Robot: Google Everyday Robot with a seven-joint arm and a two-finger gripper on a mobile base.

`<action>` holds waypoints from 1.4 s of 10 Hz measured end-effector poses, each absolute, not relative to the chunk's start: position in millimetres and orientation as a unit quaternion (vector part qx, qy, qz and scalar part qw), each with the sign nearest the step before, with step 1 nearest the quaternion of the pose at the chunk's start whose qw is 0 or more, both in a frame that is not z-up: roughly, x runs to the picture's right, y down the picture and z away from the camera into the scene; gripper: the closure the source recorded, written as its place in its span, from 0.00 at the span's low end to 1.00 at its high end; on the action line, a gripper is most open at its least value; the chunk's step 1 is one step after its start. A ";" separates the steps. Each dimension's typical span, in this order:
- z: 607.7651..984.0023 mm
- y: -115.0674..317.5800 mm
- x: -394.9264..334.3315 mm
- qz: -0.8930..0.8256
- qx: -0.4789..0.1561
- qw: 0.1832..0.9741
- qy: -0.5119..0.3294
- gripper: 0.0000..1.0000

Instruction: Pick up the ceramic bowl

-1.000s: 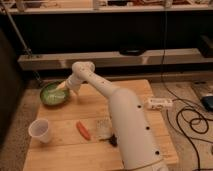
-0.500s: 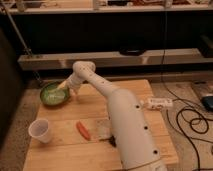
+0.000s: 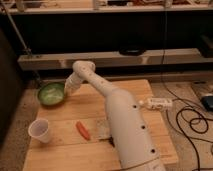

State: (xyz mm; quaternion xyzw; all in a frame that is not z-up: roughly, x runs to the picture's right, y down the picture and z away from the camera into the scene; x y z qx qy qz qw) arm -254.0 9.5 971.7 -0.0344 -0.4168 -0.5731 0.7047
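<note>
My gripper sits at the right rim of the ceramic bowl — far-left corner of the wooden table — though I cannot tell how it stands.

A wooden desk stands on a speckled floor. Beyond it a long pale shelf runs before a dark wall. Black cables coil at right. The tool hangs at the desk's far left.
</note>
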 end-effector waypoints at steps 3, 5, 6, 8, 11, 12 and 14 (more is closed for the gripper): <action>978.9 17.1 -260.2 -0.588 -0.074 0.692 -0.412 0.69; 982.4 22.3 -264.2 -0.598 -0.096 0.683 -0.408 0.57; 983.1 24.1 -266.5 -0.601 -0.103 0.679 -0.408 0.48; 985.9 23.7 -266.7 -0.602 -0.109 0.677 -0.408 0.44; 989.1 25.5 -264.2 -0.595 -0.114 0.676 -0.419 0.55; 990.8 26.9 -264.4 -0.593 -0.115 0.676 -0.422 0.66; 992.0 28.0 -266.5 -0.591 -0.117 0.675 -0.425 0.84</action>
